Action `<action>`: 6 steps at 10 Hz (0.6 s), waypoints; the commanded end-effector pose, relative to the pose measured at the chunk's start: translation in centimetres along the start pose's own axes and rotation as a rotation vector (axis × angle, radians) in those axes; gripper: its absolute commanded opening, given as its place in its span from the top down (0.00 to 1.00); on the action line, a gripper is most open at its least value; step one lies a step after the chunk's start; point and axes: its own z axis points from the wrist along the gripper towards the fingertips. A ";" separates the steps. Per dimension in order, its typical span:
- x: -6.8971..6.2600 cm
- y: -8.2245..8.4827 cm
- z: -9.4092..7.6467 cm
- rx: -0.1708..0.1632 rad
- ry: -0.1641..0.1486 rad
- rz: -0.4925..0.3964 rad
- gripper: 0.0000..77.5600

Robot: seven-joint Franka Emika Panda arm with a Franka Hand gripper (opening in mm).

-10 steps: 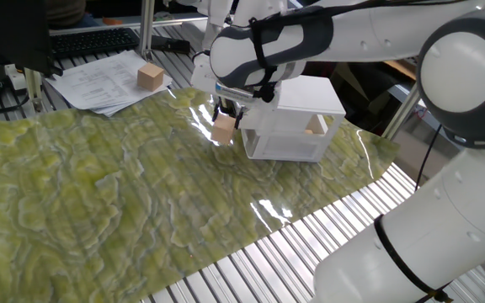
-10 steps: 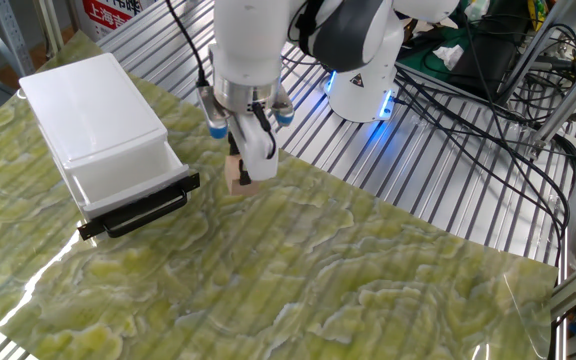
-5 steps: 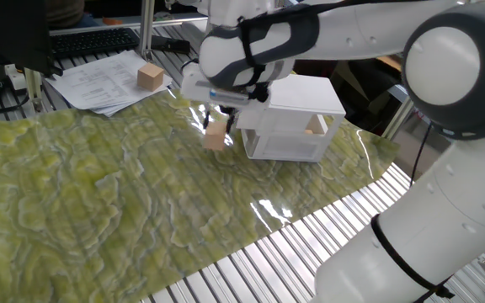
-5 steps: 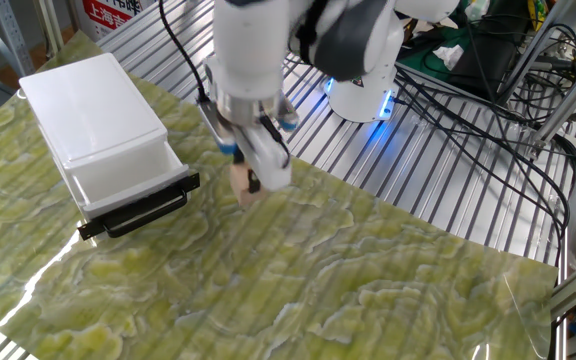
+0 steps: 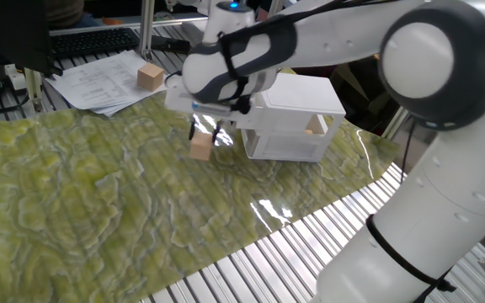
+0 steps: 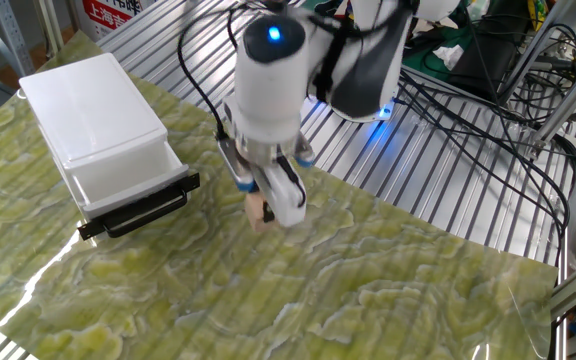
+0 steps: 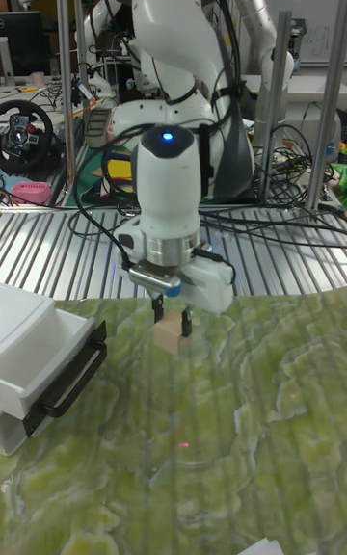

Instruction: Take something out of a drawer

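Note:
My gripper (image 7: 173,320) is shut on the small pale wooden cube (image 7: 173,337), which hangs well above the green mat, not touching it. In the other fixed view the cube (image 6: 259,213) is right of the drawer (image 6: 128,177), which stands pulled out of the white cabinet (image 6: 88,105) with its black bar handle (image 6: 140,212) in front. The drawer's inside looks bare from here. In one fixed view the gripper (image 5: 201,140) and cube (image 5: 199,151) are left of the cabinet (image 5: 297,105).
A bigger tan block (image 5: 150,76) lies on papers (image 5: 103,82) at the back left. A tan piece (image 5: 314,127) shows through the cabinet's side. The green mat (image 5: 99,202) covers the table over a ribbed metal top (image 6: 418,170). Cables and the robot base (image 6: 363,95) are behind.
The gripper has carried the cube away from the drawer front, further out over the mat and a little lower. The drawer stays open as before.

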 end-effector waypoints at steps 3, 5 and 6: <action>0.3 1.7 3.2 -0.012 0.003 0.006 0.98; 0.2 1.6 4.1 -0.010 0.001 -0.007 0.98; 0.2 1.5 4.9 -0.009 -0.001 -0.016 0.98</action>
